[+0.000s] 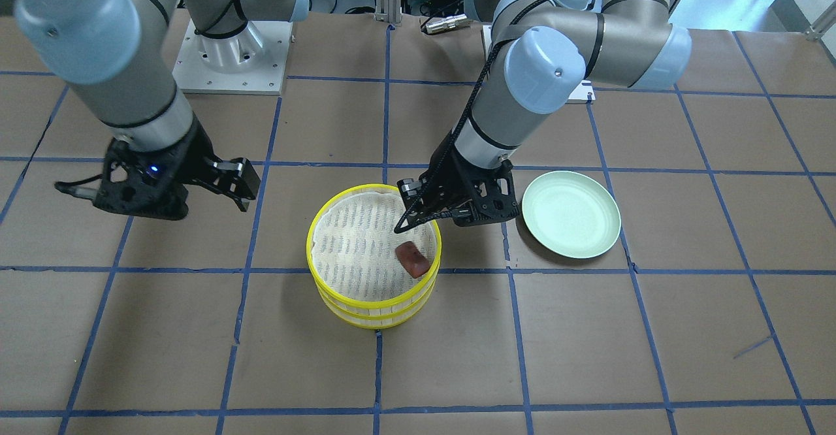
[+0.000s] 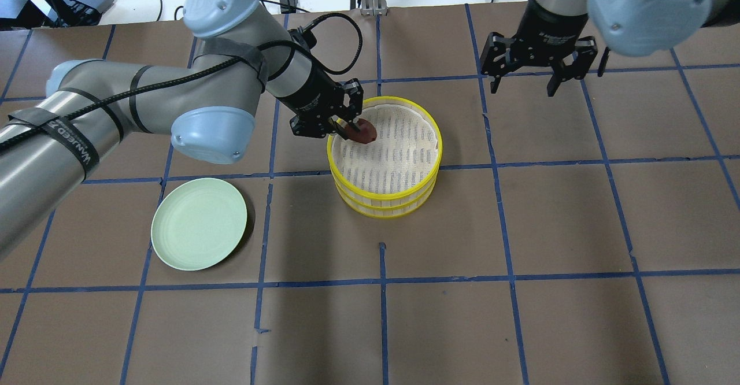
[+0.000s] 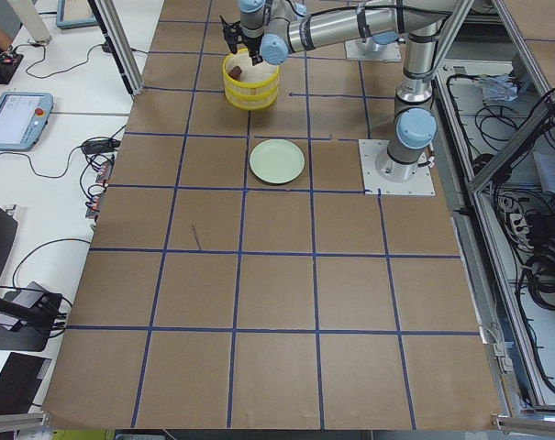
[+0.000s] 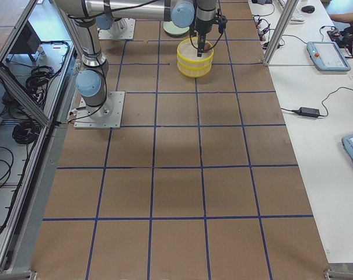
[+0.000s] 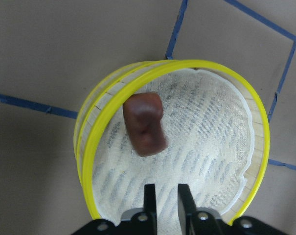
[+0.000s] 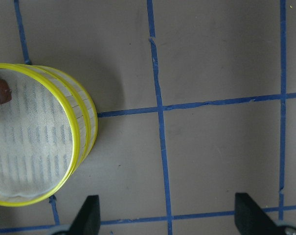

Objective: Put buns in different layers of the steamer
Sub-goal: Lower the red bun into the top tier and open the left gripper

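The steamer is a stack of two yellow-rimmed trays at the table's middle. The reddish-brown bun, just released, is falling onto the white mesh of the top tray, near its rim. It also shows in the left wrist view and at the edge of the right wrist view. My left gripper hangs over the top tray just beside the bun, its fingers close together and holding nothing. My right gripper is open and empty over bare table, well away from the steamer. The white bun is not in view.
A pale green plate lies empty on the table on my left side, a short way from the steamer. Brown paper with blue tape lines covers the table. The arm bases stand at the table's back edge.
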Action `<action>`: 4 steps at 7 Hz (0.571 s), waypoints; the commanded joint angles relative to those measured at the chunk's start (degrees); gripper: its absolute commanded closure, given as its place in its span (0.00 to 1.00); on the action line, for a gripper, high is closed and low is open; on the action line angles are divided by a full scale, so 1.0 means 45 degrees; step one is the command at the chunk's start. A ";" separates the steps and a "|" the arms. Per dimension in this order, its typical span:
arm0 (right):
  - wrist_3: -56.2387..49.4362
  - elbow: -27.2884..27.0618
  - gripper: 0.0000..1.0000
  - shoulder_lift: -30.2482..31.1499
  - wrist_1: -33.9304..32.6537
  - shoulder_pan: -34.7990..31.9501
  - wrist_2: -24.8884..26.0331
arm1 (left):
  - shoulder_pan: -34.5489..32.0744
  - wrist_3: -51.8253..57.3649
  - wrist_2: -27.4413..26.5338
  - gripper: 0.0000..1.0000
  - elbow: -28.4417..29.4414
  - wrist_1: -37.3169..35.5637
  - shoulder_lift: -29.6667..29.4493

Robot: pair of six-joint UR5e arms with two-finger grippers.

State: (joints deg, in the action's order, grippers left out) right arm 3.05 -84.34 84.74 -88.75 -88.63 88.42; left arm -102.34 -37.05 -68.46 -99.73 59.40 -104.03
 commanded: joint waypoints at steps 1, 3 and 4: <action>-0.0932 0.0187 0.00 0.1263 0.1008 0.0028 0.0137 | 0.0065 0.2370 -0.0214 0.00 0.0187 0.0021 0.0031; -0.0991 -0.0278 0.00 0.1093 0.0857 -0.0032 -0.0057 | 0.2069 0.6801 -0.2220 0.00 0.0499 0.1457 0.0322; -0.1107 -0.0552 0.00 0.0995 0.0663 -0.0032 -0.0058 | 0.2910 0.8877 -0.3021 0.00 0.0946 0.2453 0.0615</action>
State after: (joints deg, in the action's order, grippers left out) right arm -1.45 -85.34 89.59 -85.03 -88.71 88.31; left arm -94.00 -9.09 -77.61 -97.38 65.41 -102.66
